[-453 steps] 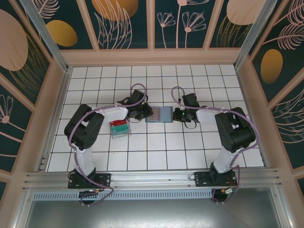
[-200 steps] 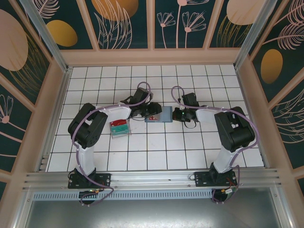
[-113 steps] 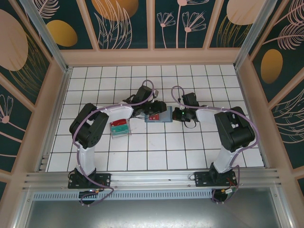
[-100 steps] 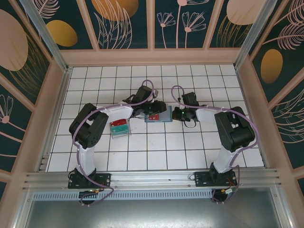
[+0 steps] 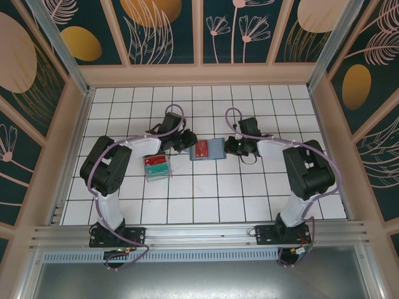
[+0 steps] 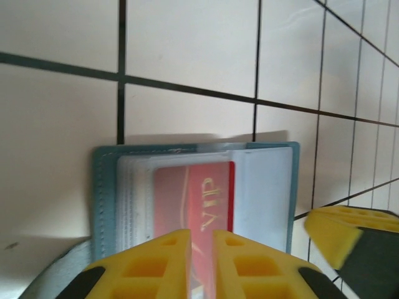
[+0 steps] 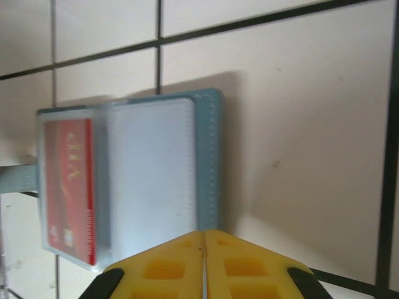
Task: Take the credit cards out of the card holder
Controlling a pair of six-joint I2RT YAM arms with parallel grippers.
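The teal card holder (image 5: 216, 150) lies open on the white tiles between my two grippers. A red credit card (image 5: 202, 148) marked VIP sits under the clear sleeves on its left half. My left gripper (image 5: 186, 141) is at the holder's left end. In the left wrist view its fingers (image 6: 201, 242) are all but shut over the near end of the red card (image 6: 193, 193), with a thin slit and nothing pinched. My right gripper (image 5: 232, 147) is shut, its tips (image 7: 204, 235) at the holder's stitched right edge (image 7: 209, 162).
A clear plastic tray (image 5: 157, 167) with red and green contents stands on the tiles left of the holder, beside the left arm. The holder's right sleeve (image 7: 153, 174) looks blank white. Wooden walls ring the tiled floor.
The left gripper has risen slightly over the holder's left end and its jaws have narrowed. More of the red card shows. The right gripper has shifted slightly.
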